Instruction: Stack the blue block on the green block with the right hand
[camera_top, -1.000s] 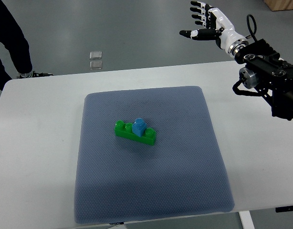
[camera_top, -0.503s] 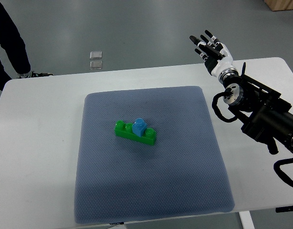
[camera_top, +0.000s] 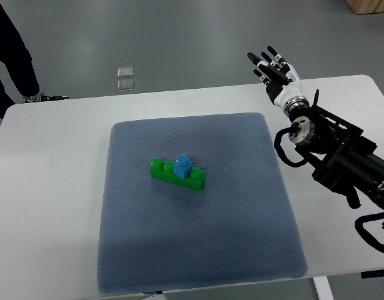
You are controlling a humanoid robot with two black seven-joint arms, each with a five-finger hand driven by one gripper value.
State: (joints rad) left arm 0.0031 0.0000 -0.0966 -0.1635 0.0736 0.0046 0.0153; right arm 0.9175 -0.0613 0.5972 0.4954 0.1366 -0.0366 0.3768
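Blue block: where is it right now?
In the top view the blue block sits on top of the green block, near the middle of the grey mat. The right hand is open, far off at the table's back right edge.

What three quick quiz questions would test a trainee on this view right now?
1. True or false: the blue block sits on the green block.
2. Which is the right hand doing? A) gripping the blue block B) open, holding nothing, over the table's far edge C) pressing on the mat
3. Fill in: both blocks rest on the grey ____.

Key: 1 true; 2 B; 3 mat.
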